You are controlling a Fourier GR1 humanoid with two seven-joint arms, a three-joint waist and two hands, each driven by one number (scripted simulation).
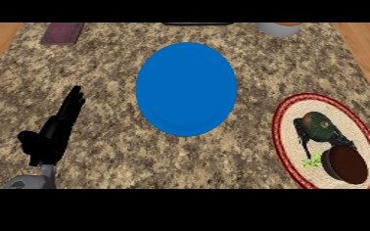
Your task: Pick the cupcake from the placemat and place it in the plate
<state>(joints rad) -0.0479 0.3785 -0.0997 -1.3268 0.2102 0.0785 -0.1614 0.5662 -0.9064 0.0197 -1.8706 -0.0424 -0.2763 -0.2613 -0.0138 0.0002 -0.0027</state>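
Observation:
The blue plate (186, 89) lies in the middle of the counter with nothing on it. At the right edge sits the round woven placemat (289, 127) with a red rim. The cupcake (347, 164), a brown round top in a dark rim, rests on the mat's lower right. A dark greenish lump shows on the mat, just above and left of the cupcake, with thin black marks beside it; my right hand is out of view. My left hand (51, 137) rests open at the lower left, fingers up.
A dark red-brown block (62, 33) lies at the back left. A grey cup (278, 28) stands at the back right edge. Wooden strips border the stone counter at both far corners. Small bright green bits (312, 163) lie on the mat.

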